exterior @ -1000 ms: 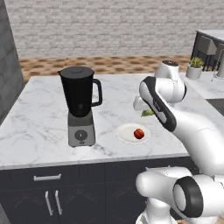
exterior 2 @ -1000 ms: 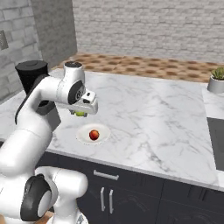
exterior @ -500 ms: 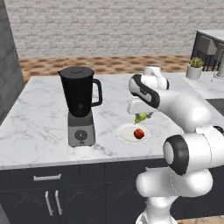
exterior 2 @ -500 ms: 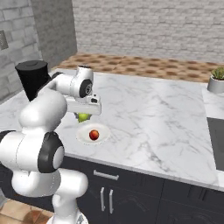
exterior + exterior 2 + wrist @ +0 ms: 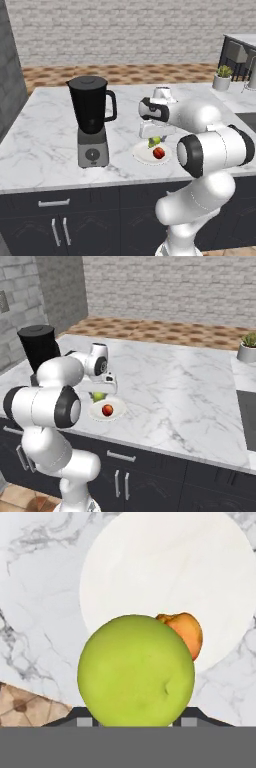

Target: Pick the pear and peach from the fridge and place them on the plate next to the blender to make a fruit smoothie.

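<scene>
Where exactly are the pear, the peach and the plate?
pear [image 5: 136, 670]: hand view, middle of its green skin.
peach [image 5: 107, 410]: right base view, its red top.
plate [image 5: 141, 155]: left base view, bare left rim.

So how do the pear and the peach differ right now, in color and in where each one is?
The pear is yellow-green; the peach is orange-red. The pear is held in the gripper above the plate, while the peach already lies on that plate. In the hand view the pear partly hides the peach behind it. In the base views both are small, rounded fruits of similar size, at the plate beside the blender.
</scene>
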Tool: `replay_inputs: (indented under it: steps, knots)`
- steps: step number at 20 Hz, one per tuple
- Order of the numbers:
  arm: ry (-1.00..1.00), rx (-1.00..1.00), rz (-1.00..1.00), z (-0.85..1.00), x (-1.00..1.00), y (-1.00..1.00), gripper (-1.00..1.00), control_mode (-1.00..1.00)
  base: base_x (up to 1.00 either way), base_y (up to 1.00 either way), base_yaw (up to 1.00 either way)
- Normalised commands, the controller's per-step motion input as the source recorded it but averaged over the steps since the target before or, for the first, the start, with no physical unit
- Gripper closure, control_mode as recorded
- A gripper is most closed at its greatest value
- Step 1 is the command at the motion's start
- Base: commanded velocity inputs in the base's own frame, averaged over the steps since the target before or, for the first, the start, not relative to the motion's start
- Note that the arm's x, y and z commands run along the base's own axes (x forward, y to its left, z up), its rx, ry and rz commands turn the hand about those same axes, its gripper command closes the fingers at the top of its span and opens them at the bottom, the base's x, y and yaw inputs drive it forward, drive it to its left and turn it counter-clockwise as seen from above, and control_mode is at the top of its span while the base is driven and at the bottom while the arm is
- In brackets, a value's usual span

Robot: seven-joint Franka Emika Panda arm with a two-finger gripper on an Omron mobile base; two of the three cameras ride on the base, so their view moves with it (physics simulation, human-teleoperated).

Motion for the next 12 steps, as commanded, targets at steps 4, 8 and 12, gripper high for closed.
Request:
replay_inputs:
  steps: [4,8,12]
  knots:
    - [0.00,-0.08,0.00,-0.55,0.63,0.14,1.00,-1.00,0.00,0.00,0.00]
    - [-0.02,-0.06,0.00,-0.52,0.55,0.02,1.00,-1.00,0.00,0.00,0.00]
    - [-0.02,-0.04,0.00,-0.53,0.31,0.00,1.00,-1.00,0.00,0.00,0.00]
